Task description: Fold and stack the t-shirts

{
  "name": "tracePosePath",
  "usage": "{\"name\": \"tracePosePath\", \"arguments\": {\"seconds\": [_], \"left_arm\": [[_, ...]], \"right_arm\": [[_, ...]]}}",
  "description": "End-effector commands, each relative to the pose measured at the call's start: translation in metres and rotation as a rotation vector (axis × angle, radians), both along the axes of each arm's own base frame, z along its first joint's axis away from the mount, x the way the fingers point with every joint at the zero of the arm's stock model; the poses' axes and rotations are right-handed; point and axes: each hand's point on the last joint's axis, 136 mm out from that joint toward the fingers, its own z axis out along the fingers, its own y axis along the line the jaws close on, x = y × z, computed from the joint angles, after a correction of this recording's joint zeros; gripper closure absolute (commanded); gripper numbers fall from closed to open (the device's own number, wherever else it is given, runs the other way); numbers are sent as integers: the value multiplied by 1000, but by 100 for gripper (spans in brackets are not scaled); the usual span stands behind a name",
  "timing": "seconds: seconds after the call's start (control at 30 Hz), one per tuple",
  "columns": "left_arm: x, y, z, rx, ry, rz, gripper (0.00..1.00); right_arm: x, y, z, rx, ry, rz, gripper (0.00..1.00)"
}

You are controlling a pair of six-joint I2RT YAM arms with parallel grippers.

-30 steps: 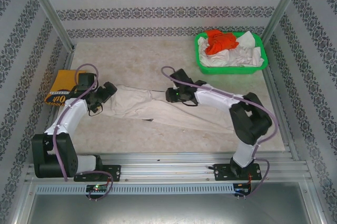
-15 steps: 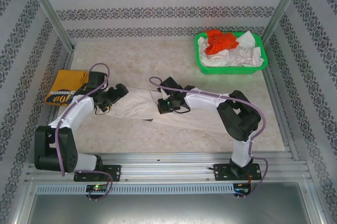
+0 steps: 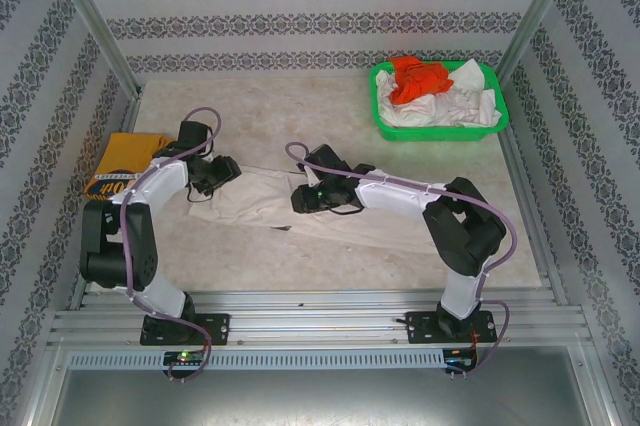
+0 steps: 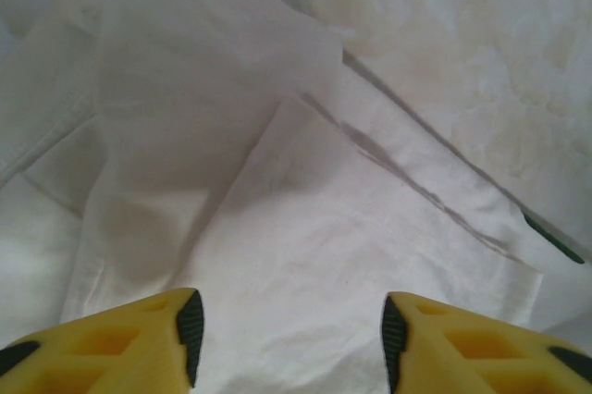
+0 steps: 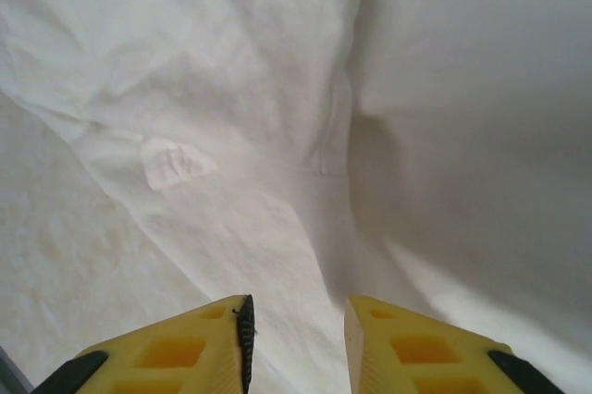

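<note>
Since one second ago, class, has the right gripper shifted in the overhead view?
Yes. The right gripper has moved left, farther from the green basket, above the white t-shirt.

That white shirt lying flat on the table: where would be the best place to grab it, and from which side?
Probably the folded flap at the left end of the white shirt: its free edge looks slightly raised. Flat cloth offers no side hold, so the left gripper, open above it, should come straight down and pinch that edge.

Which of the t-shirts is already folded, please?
The mustard-yellow t-shirt at the far left, a flat rectangle; the cream-white t-shirt lies spread, the others crumpled in the basket.
</note>
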Motion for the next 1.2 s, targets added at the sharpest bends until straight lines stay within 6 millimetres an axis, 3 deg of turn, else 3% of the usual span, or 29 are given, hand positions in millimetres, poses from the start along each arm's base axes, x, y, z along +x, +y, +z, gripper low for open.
{"name": "tracePosePath", "arguments": {"seconds": [0.0,0.1,0.2,0.3,0.4,0.47,0.67,0.73,0.93,1.03,1.17], "left_arm": [[8,-2,-7,-3,15,-27,50],[11,6,-19,17,50,-4,50],[2,23,-51,29,138,49,47],[0,26,-74,-11,190,58,45],[19,24,-80,-23,181,45,44],[39,28,-79,-8,173,41,44],[123,42,-84,-6,153,33,42],[157,45,-84,-3,144,19,42],[230,48,-85,-11,90,10,35],[252,46,-75,-60,7,43,37],[256,38,-50,-98,-42,30,33]], "right_arm": [[22,4,14,71,-28,-85,68],[34,-21,3,39,-2,-198,68],[39,-68,-20,-60,60,-354,68],[34,-110,-35,-183,92,-426,67],[23,-138,-42,-317,79,-424,67],[14,-143,-46,-338,100,-408,66],[1,-111,-55,-208,158,-326,67],[0,-96,-57,-180,175,-300,67],[-3,-42,-62,-96,208,-210,68],[3,-21,-52,-43,197,-183,68],[13,-9,-21,25,112,-143,67]]}}
